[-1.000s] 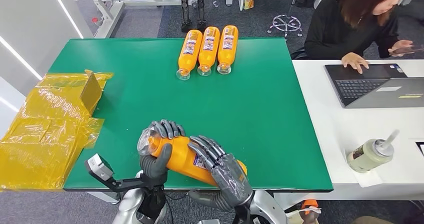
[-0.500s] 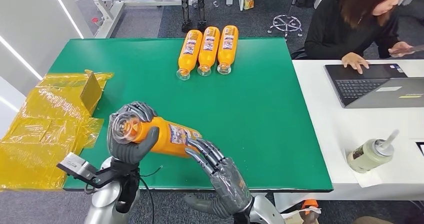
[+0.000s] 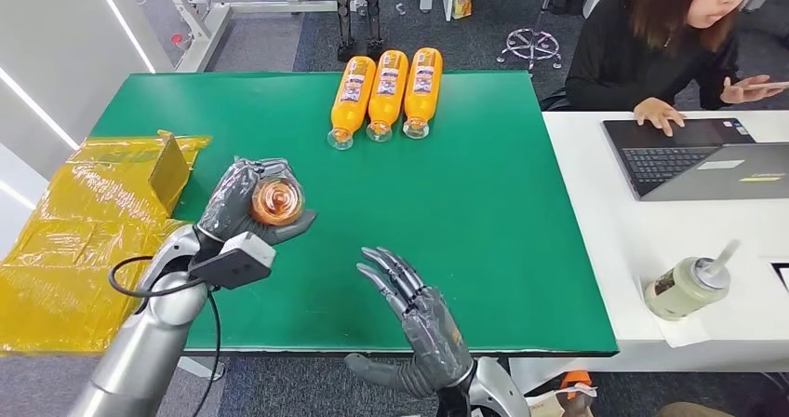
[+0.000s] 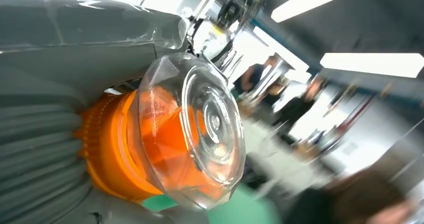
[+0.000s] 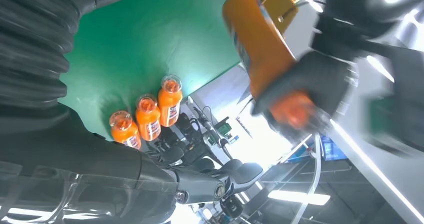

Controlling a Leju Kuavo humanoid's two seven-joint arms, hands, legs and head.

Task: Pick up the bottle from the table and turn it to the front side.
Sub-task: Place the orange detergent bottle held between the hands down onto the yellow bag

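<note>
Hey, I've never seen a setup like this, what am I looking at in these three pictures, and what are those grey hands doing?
This is a humanoid robot with two silver arms ending in grey hands. The wide picture comes from a camera high on its body, looking down at a green table. The other two come from cameras at its wrists, so they look tilted.

The left hand holds an orange bottle, lifted off the table with its clear end facing the head camera; the left wrist view shows that end close up. The right hand hovers with its fingers spread, holding nothing.

Three more orange bottles lie side by side at the table's far edge. Yellow wrapping sits to the left. A person sits at a laptop on the white desk.
</note>
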